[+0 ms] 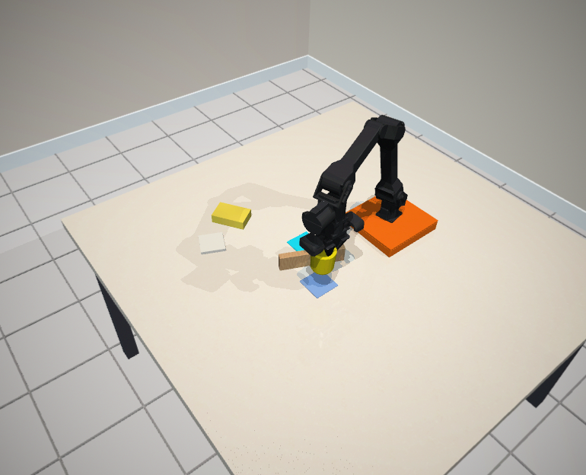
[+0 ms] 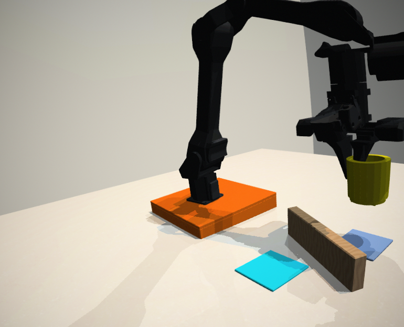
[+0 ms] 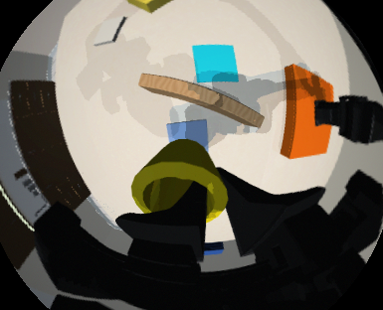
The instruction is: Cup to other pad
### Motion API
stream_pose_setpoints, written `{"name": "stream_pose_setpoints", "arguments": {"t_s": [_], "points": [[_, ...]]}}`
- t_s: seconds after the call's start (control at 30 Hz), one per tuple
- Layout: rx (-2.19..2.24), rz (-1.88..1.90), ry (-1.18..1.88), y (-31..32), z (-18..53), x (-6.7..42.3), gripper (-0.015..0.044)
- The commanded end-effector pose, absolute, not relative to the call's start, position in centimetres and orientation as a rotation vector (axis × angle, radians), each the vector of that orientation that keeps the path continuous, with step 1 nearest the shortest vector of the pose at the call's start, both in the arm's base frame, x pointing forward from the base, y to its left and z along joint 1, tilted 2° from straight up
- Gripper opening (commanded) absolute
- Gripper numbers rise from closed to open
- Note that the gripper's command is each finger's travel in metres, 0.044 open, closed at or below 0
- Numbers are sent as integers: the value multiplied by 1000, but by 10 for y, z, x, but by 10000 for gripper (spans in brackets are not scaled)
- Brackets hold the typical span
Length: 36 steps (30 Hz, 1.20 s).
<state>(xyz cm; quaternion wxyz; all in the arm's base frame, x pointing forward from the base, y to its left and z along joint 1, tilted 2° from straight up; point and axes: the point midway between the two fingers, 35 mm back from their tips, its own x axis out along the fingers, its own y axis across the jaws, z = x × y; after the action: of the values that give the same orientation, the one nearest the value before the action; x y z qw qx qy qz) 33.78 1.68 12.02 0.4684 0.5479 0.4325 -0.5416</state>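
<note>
The arm is matte black all over, built of blocky, faceted links with chamfered edges and thicker housings at the joints. Its foot is a squared black block. A boxy black module juts out near the wrist, and the gripper ends in tapered, wedge-shaped black fingers.

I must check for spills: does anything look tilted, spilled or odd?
Nothing stands out. The cup hangs upright in the gripper, above the blue pad. No marbles show on the table.
</note>
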Motion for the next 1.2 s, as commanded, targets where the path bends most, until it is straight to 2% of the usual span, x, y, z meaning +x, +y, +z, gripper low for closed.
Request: {"name": "stream_pose_setpoints", "arguments": {"t_s": [0.0, 0.47, 1.17], "points": [[1343, -1329, 1061, 17, 119, 338, 0], [1343, -1330, 1060, 14, 120, 336, 0], [1338, -1340, 1055, -31, 123, 305, 0]]}}
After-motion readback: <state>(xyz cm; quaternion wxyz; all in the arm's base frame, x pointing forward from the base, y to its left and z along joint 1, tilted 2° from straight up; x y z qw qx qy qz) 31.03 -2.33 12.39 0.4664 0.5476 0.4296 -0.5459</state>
